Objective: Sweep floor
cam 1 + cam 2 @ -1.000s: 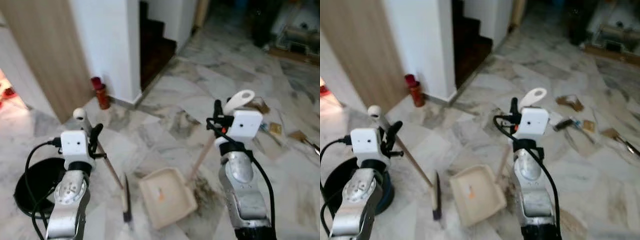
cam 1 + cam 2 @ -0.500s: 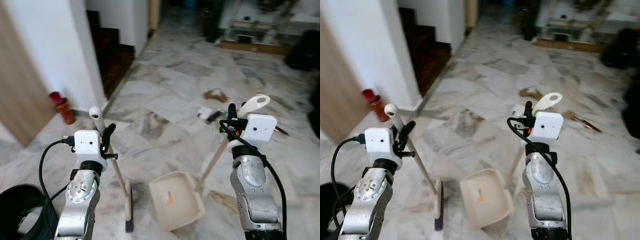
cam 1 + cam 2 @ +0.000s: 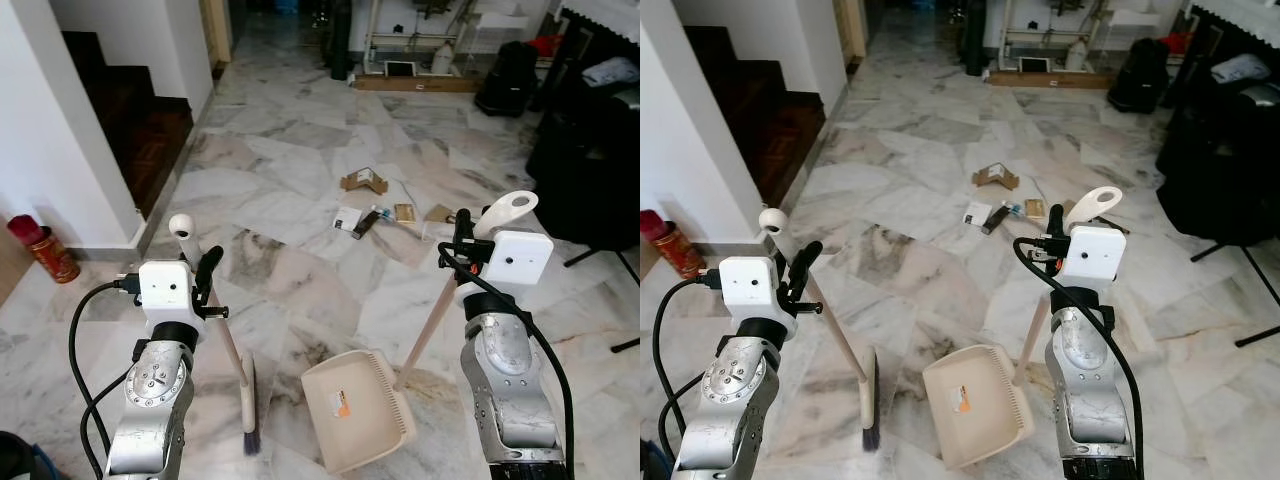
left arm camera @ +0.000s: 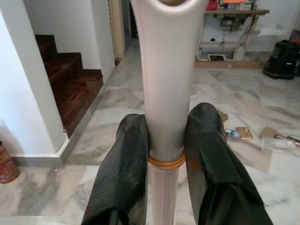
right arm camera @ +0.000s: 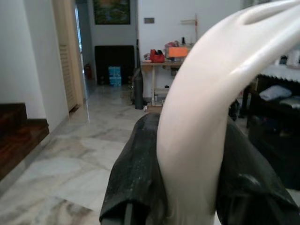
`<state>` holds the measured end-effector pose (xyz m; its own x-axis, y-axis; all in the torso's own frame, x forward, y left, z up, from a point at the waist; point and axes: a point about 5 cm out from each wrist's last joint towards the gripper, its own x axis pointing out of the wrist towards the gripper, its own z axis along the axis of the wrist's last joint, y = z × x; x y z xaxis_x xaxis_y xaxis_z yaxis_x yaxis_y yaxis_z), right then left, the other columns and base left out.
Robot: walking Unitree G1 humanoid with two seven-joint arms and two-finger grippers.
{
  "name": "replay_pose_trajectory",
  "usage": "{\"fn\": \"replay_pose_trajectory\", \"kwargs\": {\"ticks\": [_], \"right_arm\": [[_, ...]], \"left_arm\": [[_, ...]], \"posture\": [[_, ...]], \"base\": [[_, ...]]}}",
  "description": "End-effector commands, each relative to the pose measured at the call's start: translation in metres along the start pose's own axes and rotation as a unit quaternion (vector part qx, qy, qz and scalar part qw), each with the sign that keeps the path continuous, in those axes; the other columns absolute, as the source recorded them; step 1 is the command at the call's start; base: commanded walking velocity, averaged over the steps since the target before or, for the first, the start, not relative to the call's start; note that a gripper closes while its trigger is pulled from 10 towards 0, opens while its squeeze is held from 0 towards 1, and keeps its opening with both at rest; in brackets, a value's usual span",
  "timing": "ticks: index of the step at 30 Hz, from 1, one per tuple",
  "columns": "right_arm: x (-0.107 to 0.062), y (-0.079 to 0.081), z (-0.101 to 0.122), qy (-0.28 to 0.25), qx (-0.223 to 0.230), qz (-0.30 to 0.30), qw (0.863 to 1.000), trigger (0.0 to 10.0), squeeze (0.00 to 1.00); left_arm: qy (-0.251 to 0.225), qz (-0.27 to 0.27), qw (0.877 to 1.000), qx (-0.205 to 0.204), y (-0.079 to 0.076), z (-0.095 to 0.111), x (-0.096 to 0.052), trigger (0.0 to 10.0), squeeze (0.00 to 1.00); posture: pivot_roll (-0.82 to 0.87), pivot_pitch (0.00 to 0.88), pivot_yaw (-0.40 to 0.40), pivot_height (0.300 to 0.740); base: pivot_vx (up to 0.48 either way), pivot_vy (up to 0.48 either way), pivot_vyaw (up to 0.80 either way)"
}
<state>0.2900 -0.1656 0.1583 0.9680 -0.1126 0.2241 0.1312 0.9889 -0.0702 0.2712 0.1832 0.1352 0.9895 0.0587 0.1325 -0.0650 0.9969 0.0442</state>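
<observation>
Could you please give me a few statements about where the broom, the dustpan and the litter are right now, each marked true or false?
1. The left gripper is shut on the broom handle. True.
2. The dustpan lies upside down on the stairs. False: it rests on the marble floor, open side up, its handle in the right gripper.
3. Litter lies on the floor ahead of the dustpan. True.
4. The broom head is inside the dustpan. False: it rests on the floor beside it, apart.
</observation>
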Motion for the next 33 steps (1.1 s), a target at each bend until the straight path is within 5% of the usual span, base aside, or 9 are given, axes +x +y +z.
{"fn": "replay_pose_trajectory", "kwargs": {"ticks": [1, 18, 33], "right_arm": [[-0.001, -0.004, 0.003, -0.016, -0.028, 0.002, 0.999, 10.0, 0.0], [-0.018, -0.034, -0.025, 0.03, -0.064, -0.03, 0.997, 10.0, 0.0], [-0.015, -0.024, -0.024, 0.017, -0.057, -0.009, 0.998, 10.0, 0.0]], "left_arm": [[-0.014, 0.012, 1.0, 0.006, 0.009, 0.003, -0.002, 10.0, 0.0], [0.001, 0.028, 0.999, 0.015, 0.02, -0.005, -0.015, 10.0, 0.0], [0.001, 0.034, 0.999, 0.009, 0.021, -0.007, -0.011, 10.0, 0.0]], "posture": [[-0.08, 0.0, -0.004, 0.74], [-0.1, 0.0, 0.006, 0.74], [-0.1, 0.022, 0.0, 0.74]], "base": [[0.0, 0.0, -0.8], [0.0, 0.0, -0.8], [0.0, 0.0, -0.16]]}}
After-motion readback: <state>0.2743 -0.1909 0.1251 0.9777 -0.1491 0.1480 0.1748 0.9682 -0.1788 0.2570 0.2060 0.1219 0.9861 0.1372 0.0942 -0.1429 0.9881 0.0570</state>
